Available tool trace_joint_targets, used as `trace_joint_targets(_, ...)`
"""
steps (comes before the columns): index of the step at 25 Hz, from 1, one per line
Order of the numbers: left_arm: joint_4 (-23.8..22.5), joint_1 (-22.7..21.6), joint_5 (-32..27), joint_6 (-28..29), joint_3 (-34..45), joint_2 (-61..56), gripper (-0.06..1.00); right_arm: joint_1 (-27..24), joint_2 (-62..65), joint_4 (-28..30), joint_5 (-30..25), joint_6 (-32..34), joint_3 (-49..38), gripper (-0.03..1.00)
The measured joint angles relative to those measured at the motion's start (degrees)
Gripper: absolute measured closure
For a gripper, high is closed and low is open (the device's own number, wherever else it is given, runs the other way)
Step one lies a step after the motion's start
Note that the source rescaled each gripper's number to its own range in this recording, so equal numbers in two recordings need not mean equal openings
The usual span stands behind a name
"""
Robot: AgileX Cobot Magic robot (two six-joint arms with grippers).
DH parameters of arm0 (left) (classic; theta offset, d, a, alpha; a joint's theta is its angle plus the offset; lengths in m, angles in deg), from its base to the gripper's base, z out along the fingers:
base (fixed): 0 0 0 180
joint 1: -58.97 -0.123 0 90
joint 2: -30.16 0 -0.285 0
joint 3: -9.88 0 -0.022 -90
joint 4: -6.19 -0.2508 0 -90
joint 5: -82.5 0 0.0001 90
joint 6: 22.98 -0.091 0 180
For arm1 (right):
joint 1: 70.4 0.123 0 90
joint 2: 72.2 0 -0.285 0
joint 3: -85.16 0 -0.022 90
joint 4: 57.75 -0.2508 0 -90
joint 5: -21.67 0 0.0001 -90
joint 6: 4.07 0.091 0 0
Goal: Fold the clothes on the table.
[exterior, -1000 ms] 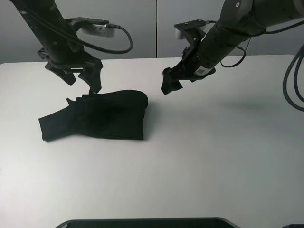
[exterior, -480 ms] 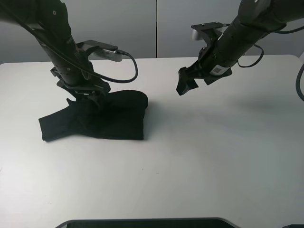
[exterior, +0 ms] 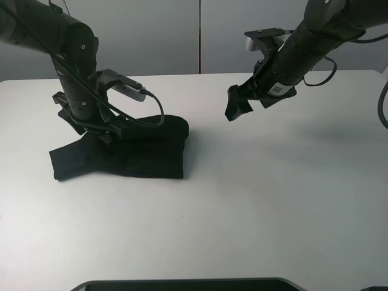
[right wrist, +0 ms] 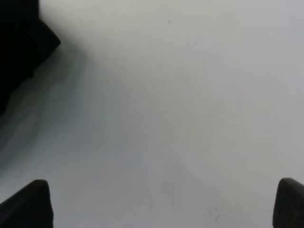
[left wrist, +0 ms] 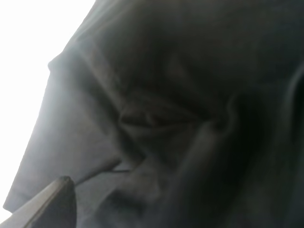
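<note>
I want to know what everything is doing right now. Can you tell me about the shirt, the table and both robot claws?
T-shirt: bunched and partly folded, lying on the table.
Table: white, bearing the shirt.
Left gripper: open, down on the shirt's top edge, not closed on it.
Right gripper: open, empty, above the table, apart from the shirt.

One black shirt (exterior: 130, 151), one table (exterior: 273, 200), two arms.
</note>
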Motion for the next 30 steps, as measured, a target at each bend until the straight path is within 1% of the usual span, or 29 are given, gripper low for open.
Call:
trace_joint_targets(3,-0.5,-1.4,-0.6,0.4,0.0,-0.5,-0.04,0.0,0.0,0.1,0.4,0.0,0.0,-0.03)
trace_joint_targets(6,-0.3,-4.7,-2.3,0.5,0.0,-0.6,-0.04,0.0,0.0,1.6,0.4,0.3,0.0,-0.03)
trace_joint_targets(9,0.2,-8.5,-3.4,0.7,0.0,-0.9,-0.04,0.0,0.0,1.8,0.4,0.7,0.0,-0.03)
trace_joint_targets(12,1.8,-11.4,-3.9,-1.1,0.0,-1.2,-0.04,0.0,0.0,2.1,0.5,0.8,0.0,-0.03)
trace_joint_targets(14,2.4,-12.4,-3.9,-1.7,0.5,-1.2,-0.04,0.0,0.0,2.5,0.7,0.8,0.0,-0.03)
trace_joint_targets(18,2.7,-13.1,-3.4,-2.4,1.3,-1.2,-0.04,0.0,0.0,2.9,1.6,1.2,0.0,-0.03)
trace_joint_targets(20,4.0,-13.1,-2.9,-3.0,1.4,-1.8,-0.04,0.0,0.6,2.9,1.7,1.7,0.0,-0.03)
trace_joint_targets(25,6.7,-13.1,-1.5,-4.6,1.6,-8.6,-0.04,0.0,6.1,2.9,1.2,3.0,-0.2,-0.03)
trace_joint_targets(28,7.3,-13.1,-3.2,-6.0,1.6,-15.1,-0.04,0.0,11.8,2.9,-1.9,3.8,-0.3,-0.03)
trace_joint_targets(30,7.6,-13.1,-4.2,-6.5,1.7,-20.3,-0.04,0.0,15.4,3.7,-5.4,4.3,-0.3,-0.03)
